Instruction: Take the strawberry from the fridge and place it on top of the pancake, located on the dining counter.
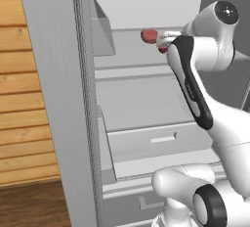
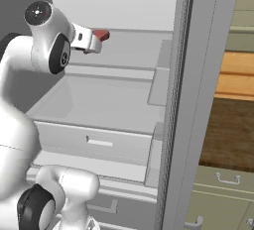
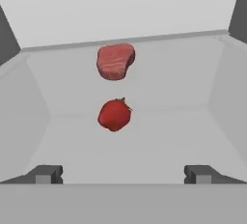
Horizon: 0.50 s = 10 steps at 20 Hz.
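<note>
Strawberry (image 3: pixel 114 115) on fridge (image 3: pixel 144 20) shelf, seemingly just ahead of released end effector (image 3: pixel 123 174), untouched

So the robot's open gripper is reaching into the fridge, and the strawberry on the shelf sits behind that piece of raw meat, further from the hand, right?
Nearly. The gripper is open and inside the fridge, but the order is reversed. In the hand view the strawberry lies nearer the fingers, and the piece of raw meat sits behind it, closer to the back wall. Both rest on the same shelf.
</note>
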{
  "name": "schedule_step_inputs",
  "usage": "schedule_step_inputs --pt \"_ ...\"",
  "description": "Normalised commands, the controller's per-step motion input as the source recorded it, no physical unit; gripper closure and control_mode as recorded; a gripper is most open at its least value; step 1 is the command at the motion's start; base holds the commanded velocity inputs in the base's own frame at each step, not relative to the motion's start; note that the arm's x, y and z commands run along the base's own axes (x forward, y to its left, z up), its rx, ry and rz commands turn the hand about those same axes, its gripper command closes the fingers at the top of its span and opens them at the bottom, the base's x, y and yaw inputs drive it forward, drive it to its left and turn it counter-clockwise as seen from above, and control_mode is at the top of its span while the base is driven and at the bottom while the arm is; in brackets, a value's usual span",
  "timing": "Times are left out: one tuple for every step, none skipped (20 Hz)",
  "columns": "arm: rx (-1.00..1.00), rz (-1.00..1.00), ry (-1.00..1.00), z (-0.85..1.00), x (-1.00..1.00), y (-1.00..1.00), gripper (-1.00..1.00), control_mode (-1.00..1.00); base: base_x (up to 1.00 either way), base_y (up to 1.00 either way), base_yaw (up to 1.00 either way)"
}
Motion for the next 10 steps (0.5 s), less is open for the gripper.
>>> schedule_step_inputs --pt "0.0 0.0 0.19 -0.19 0.87 0.02 -1.0 -1.0 0.0 0.0 0.0" --pt "0.0 -0.02 0.23 -0.21 0.83 0.03 -1.0 -1.0 0.0 0.0 0.0" --pt "0.0 -0.02 0.21 -0.24 0.71 0.0 -1.0 -1.0 0.0 0.0 0.0" --pt "0.0 -0.06 0.13 -0.24 0.53 0.0 -1.0 -1.0 0.0 0.0 0.0" --pt "0.0 -0.08 0.13 -0.29 0.51 0.0 -1.0 -1.0 0.0 0.0 0.0" --pt "0.0 -0.13 0.11 -0.32 0.71 0.0 -1.0 -1.0 0.0 0.0 0.0" --pt "0.0 -0.07 0.07 -0.26 0.64 0.0 -1.0 -1.0 0.0 0.0 0.0" --pt "0.0 0.0 0.0 -0.08 0.68 0.0 -1.0 -1.0 0.0 0.0 0.0" --pt "0.0 0.0 0.0 -0.01 0.58 0.0 -1.0 -1.0 0.0 0.0 0.0" --pt "0.0 0.0 0.0 0.0 0.51 0.03 -1.0 -1.0 0.0 0.0 0.0"
